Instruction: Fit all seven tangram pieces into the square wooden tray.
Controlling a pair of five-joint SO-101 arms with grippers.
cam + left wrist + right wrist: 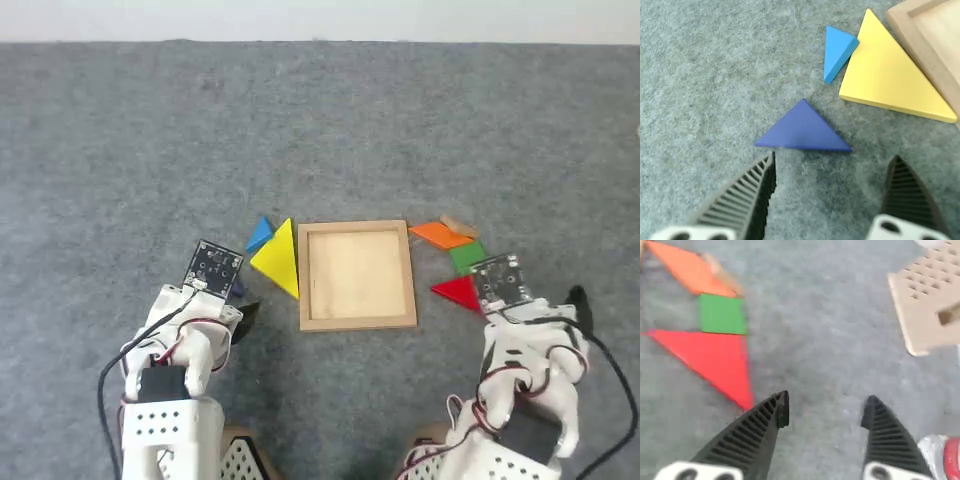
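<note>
Currently on the grey felt table cover [320, 120]:

Square wooden tray [356, 322] [920, 30]: lies flat at centre, between the two arms, bare wooden floor showing. All seven pieces lie outside it.

Pieces on the tray's left side:
- Yellow large triangle [280, 258] [890, 75], flat, one long edge just beside the tray's left rim.
- Light blue small triangle [260, 233] [836, 50], touching the yellow one's far corner.
- Dark blue triangle [802, 131], flat, apart from the other two, directly ahead of the left gripper.

Pieces on the tray's right side:
- Orange parallelogram [440, 235] [690, 270], near the tray's far right corner.
- Tan wooden piece [458, 226], touching the parallelogram's far side; shape too blurred to tell.
- Green square [466, 256] [722, 314], between the parallelogram and the red triangle.
- Red triangle [457, 291] [710, 360], just beside the green square, one tip close to a finger of the right gripper.

Left gripper [834, 159]: fingers spread apart, holding nothing, low over the felt.

Right gripper [826, 399]: fingers likewise apart, nothing between them but felt.

Perforated board [925, 310]: pale, at the edge of the right wrist view.
</note>
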